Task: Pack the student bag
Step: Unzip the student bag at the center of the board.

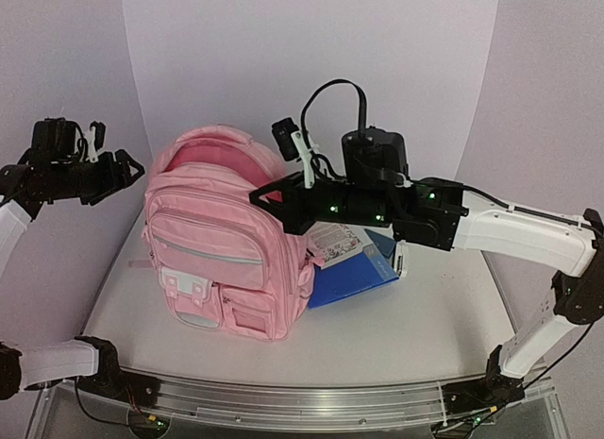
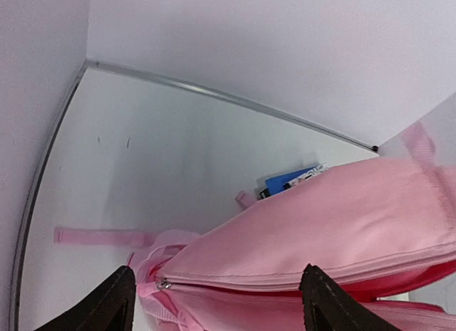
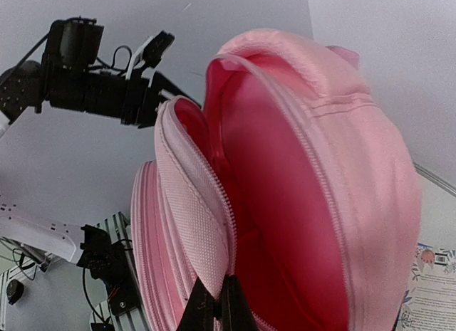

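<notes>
**Mia:** What is the biggest thing?

**Tom:** The student bag (image 1: pixel 222 241). It is big, pink and made of soft cloth, with a round top and boxy pockets with zips on the front. It stands up on the left part of the table (image 1: pixel 425 326). Its top is wide open, and the inside is a darker, smooth pink.

**Mia:** What is the table like?

**Tom:** Flat, pale and a bit shiny, with a straight back edge. A plain, light wall (image 1: pixel 311 52) stands behind it. A silver metal rail (image 1: pixel 302 401) runs along the near side.

**Mia:** What is next to the bag?

**Tom:** A flat blue folder (image 1: pixel 363 278) lies just to its right, touching it. A white sheet (image 1: pixel 335 241) with small print lies on top of the folder. A thin pink strap (image 2: pixel 100 236) lies flat on the table behind the bag.

**Mia:** And the arms?

**Tom:** The right arm reaches across, level. The right gripper (image 1: pixel 260 195) is at the bag's open mouth, with its fingers pressed together. It looks like they pinch the zip edge of the front flap, but that spot is hard to see.

**Mia:** The other one?

**Tom:** The left gripper (image 1: pixel 130 170) is up in the air, to the left of the bag. Its fingers are spread wide and hold nothing.
</notes>
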`<control>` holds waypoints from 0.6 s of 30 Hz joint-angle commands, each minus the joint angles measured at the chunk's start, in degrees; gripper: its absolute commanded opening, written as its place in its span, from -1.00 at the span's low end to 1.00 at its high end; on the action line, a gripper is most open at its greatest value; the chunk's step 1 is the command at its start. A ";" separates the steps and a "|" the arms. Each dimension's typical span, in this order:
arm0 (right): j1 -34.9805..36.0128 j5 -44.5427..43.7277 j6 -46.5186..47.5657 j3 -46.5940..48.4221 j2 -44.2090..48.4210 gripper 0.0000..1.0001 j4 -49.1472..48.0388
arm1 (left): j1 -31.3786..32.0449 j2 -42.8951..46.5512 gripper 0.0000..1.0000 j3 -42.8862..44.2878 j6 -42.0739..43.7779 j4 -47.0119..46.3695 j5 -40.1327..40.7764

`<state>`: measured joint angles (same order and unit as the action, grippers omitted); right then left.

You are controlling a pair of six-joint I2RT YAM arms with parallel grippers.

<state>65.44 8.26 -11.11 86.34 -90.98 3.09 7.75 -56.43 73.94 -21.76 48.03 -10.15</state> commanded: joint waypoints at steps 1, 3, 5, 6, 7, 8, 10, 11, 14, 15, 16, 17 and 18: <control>0.47 11.32 2.17 -1.09 2.80 -1.00 -1.47 | -0.19 -0.18 0.73 4.95 7.99 -4.16 -11.73; 0.54 13.54 2.42 -1.46 2.91 -1.00 -1.14 | -0.22 -0.93 0.81 5.81 10.69 -4.78 -15.38; 0.72 15.66 2.68 -1.50 2.83 -1.00 -0.38 | -0.22 -2.34 0.85 6.52 12.38 -3.87 -16.82; 0.81 16.68 2.84 -1.43 2.73 -1.00 0.13 | -0.20 -3.10 0.88 6.64 13.41 -3.49 -17.03; 0.90 17.53 2.99 -1.34 2.60 -1.00 0.65 | -0.19 -3.71 0.92 6.56 14.20 -3.32 -17.06; 1.01 18.18 3.08 -1.31 2.49 -1.00 1.06 | -0.19 -4.15 0.94 6.28 14.97 -3.31 -17.07; 1.14 19.40 3.19 -1.25 2.11 -1.00 1.90 | -0.26 -4.88 0.98 5.59 16.31 -3.83 -18.32; 1.18 19.99 3.20 -1.14 1.89 -1.00 2.33 | -0.26 -5.14 0.99 5.09 17.12 -4.36 -19.34; 1.32 20.85 3.16 -0.85 0.98 -1.00 3.54 | -0.19 -5.40 0.99 3.70 19.27 -6.36 -23.57; 1.34 20.84 3.18 -0.84 0.74 -1.00 3.79 | -0.20 -5.56 0.99 3.45 20.09 -6.85 -25.06; 1.35 20.83 3.17 -0.83 0.55 -1.00 3.99 | -0.22 -5.71 0.99 3.30 20.72 -7.30 -26.09; 1.39 20.77 3.19 -0.80 0.34 -1.00 4.17 | -0.20 -5.95 0.99 3.19 21.31 -7.80 -26.74; 1.43 20.70 3.19 -0.73 0.14 -1.00 4.30 | -0.19 -6.15 0.99 3.10 22.12 -8.29 -27.27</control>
<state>66.01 25.78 -8.78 85.36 -90.30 3.72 7.75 -62.34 77.15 -4.55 44.14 -31.32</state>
